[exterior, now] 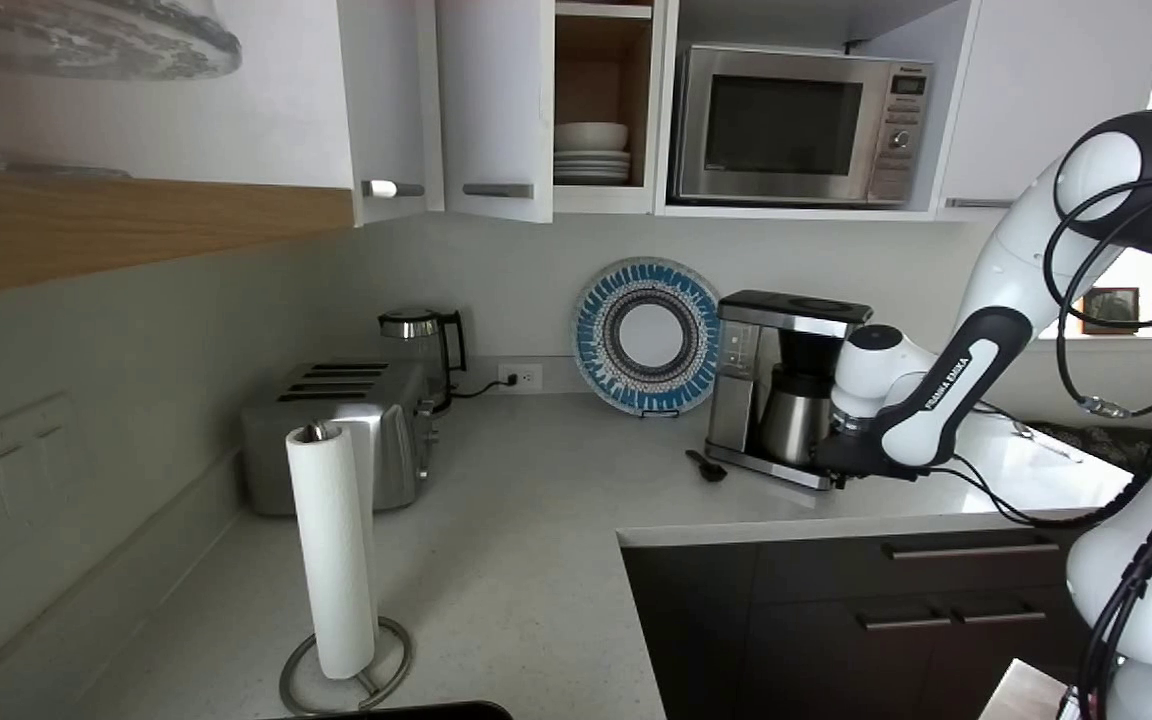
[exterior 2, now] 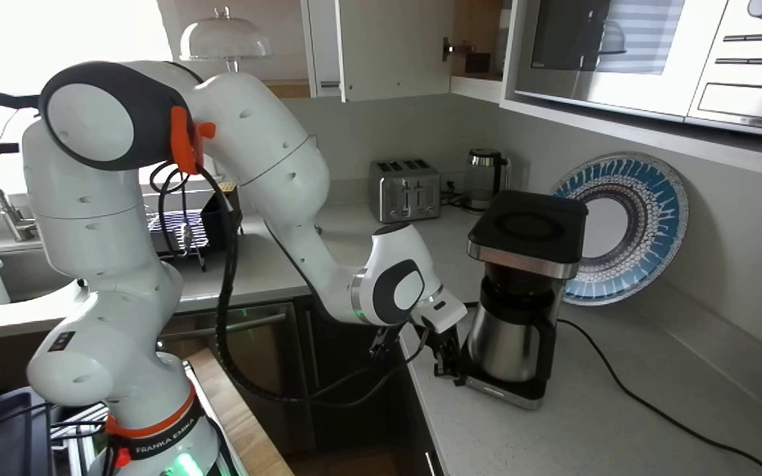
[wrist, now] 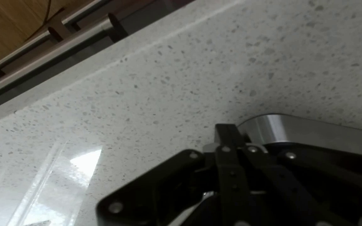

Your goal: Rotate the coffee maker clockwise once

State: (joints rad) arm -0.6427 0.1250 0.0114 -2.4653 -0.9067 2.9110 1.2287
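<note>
- The coffee maker (exterior: 801,360) stands upright on the pale speckled surface (exterior: 536,520), just beside the round patterned plate (exterior: 650,335).
- Its longest dimension is vertical; in an exterior view its base (exterior: 766,468) runs from the plate's side rightward, slanting a little toward the camera, and ends by the gripper (wrist: 229,133).
- The silver column (exterior: 733,400) rises at the left of that base, so the carafe side opens rightward, toward the arm (exterior: 981,345).
- In an exterior view the carafe (exterior 2: 501,344) faces the camera, with its dark handle (exterior 2: 545,350) at the right.
- The gripper's fingers (wrist: 233,174) are pressed together, tips just beside the base's rounded end; whether they touch it I cannot tell.
- In the wrist view only that end of the base shows, the rest lying behind the gripper or past the right edge.
- In an exterior view the arm's end covers part of the carafe and base.
- The paper towel roll (exterior: 326,555) hides part of the toaster (exterior: 396,450).
- A dark thing (exterior: 456,711) is cut off at the bottom edge, too little showing to name.
</note>
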